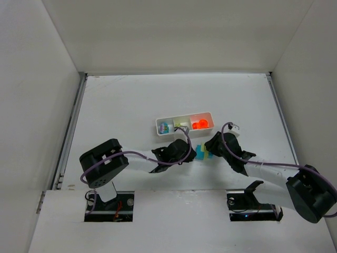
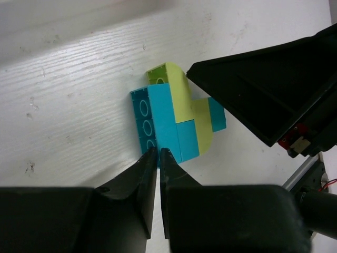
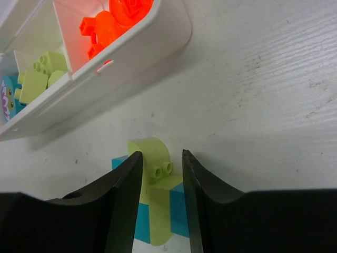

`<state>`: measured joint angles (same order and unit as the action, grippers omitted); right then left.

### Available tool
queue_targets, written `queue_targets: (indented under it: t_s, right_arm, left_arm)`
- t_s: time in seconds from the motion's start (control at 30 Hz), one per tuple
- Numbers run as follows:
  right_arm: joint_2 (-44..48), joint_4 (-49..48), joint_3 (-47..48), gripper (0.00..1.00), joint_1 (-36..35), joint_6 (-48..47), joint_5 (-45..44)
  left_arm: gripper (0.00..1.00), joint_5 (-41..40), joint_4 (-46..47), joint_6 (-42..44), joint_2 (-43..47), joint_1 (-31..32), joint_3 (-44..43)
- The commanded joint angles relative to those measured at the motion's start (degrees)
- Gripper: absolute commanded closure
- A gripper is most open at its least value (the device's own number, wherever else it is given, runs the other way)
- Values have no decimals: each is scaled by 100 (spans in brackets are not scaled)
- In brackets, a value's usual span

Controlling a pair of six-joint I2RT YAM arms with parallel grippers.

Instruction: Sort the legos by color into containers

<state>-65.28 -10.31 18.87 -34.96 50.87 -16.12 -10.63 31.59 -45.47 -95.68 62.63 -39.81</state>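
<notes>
We see the lego clump (image 1: 202,152), teal-blue and yellow-green bricks stuck together, lying on the table (image 1: 131,100) just below the tray (image 1: 212,120) in the top view, near the middle of the frame, between the two arms' ends.

In the left wrist view the clump fills the centre. The left gripper (image 2: 159,153) comes up from the bottom edge with its fingers pressed together and nothing between them. Their tips are at the lower edge of a teal brick, but we cannot tell whether they touch it.

The right gripper (image 3: 161,154) rises from the bottom of its own view with its fingers spread. The studded yellow-green brick of the clump shows in the gap between them. We cannot tell whether either finger presses on it.

The tray takes the upper left of the right wrist view, its far side cut off by the frame. It holds orange-red legos (image 3: 113,21) in the compartment at top centre, yellow-green legos (image 3: 39,76) in the middle one, and a teal lego (image 3: 6,100) clipped by the left edge. The fingers hide much of the clump's lower half there. From above, both sets of fingertips blur into the dark arms.
</notes>
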Motion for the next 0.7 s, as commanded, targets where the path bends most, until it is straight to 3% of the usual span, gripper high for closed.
queue_targets:
  t_s: [0.0, 0.07, 0.2, 0.3, 0.47, 0.67]
  right_arm:
    - [111, -261, 2, 57, -50, 2, 47]
    - [129, -253, 2, 53, -50, -7, 65]
    - [366, 19, 11, 32, -94, -147, -75]
    - [472, 326, 46, 34, -103, -174, -155]
    - [209, 187, 46, 49, -444, -113, 117]
    - [59, 353, 344, 48, -1446, 98, 144]
  left_arm:
    - [96, -97, 408, -225, 321, 8, 272]
    - [96, -88, 558, -313, 339, 8, 386]
    - [91, -123, 418, -305, 409, 34, 474]
    - [87, -333, 286, -252, 637, 87, 597]
    - [80, -676, -65, -234, 1199, 26, 869]
    - [79, -949, -653, -50, 2262, -246, 1282]
